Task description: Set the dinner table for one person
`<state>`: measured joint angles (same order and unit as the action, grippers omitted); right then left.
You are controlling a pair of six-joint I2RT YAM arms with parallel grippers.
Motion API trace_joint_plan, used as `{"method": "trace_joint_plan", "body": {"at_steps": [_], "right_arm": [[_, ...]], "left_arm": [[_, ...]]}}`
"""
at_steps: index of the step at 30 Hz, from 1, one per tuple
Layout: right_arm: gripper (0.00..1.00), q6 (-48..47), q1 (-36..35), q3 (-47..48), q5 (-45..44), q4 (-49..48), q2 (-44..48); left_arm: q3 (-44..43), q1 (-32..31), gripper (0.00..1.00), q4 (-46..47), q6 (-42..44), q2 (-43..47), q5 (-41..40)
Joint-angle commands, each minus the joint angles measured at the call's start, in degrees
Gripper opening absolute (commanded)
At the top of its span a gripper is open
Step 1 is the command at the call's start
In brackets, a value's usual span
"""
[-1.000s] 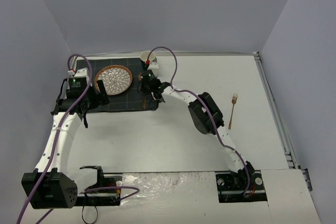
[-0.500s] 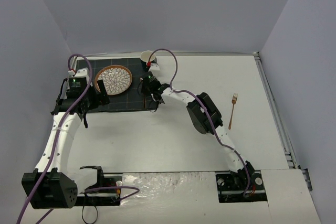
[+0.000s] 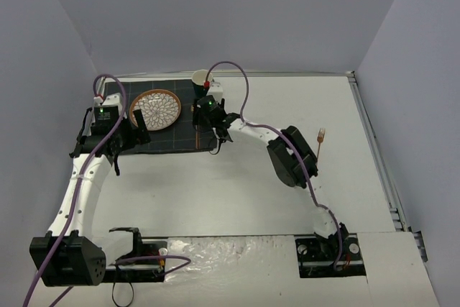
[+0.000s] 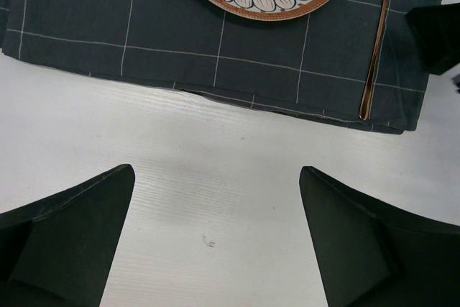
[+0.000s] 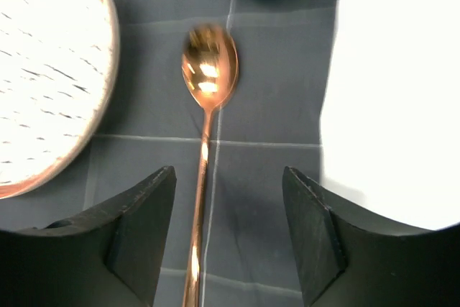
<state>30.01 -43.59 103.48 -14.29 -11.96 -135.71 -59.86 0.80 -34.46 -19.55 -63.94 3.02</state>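
Note:
On the white dinner table [image 3: 237, 192] lies a dark checked mat [image 3: 169, 134] with a flower-patterned plate [image 3: 155, 108] on it. A copper spoon [image 5: 205, 106] rests flat on the mat right of the plate, bowl toward the far side. My right gripper [image 5: 230, 177] hovers open over its handle, fingers apart from it on both sides. My left gripper [image 4: 215, 177] is open over bare table just before the mat's near edge. A copper fork [image 3: 320, 140] lies on the table at the right, partly behind my right arm.
A dark green cup [image 3: 201, 78] stands at the mat's far right corner, just beyond the spoon [image 3: 195, 126]. The right gripper [image 3: 202, 120] shows as a dark shape at the right edge of the left wrist view. The metal rim [image 3: 374, 134] runs along the table's right side.
My right gripper has opened from shut and let go of the spoon, which now lies on the mat. The right arm's elbow has swung right toward the fork. The left arm is unchanged.

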Motion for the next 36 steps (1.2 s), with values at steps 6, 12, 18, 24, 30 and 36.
{"method": "trace_joint_plan", "body": {"at_steps": [6, 12, 18, 24, 30, 36], "right_arm": [[0.61, -7.26, 7.00, -26.67, -5.37, -3.67, 31.52], [0.62, -9.51, 22.67, -42.53, -2.20, -0.64, 45.24], [0.60, -12.25, 41.53, -49.34, 7.16, -0.30, 49.28], [0.53, -14.82, 52.74, -48.55, 21.19, -0.97, 41.42], [0.52, -17.96, 56.07, -48.41, 26.30, -4.40, 35.93], [0.52, -21.78, 56.87, -48.30, 28.78, -6.42, 32.10]], "left_arm": [[-1.14, -0.18, 0.97, 0.99, 0.22, -0.01, 1.49], [-0.97, -0.18, 0.97, 1.40, 0.04, 0.13, 2.34], [-1.14, -0.18, 0.97, 1.41, 0.04, 0.05, 2.95], [-1.05, -0.18, 0.97, 1.57, -0.05, -0.15, 3.39], [-1.01, -0.18, 0.97, 1.50, -0.05, -0.31, 3.22], [-1.05, -0.18, 0.97, 1.50, -0.05, -0.38, 3.31]]}}
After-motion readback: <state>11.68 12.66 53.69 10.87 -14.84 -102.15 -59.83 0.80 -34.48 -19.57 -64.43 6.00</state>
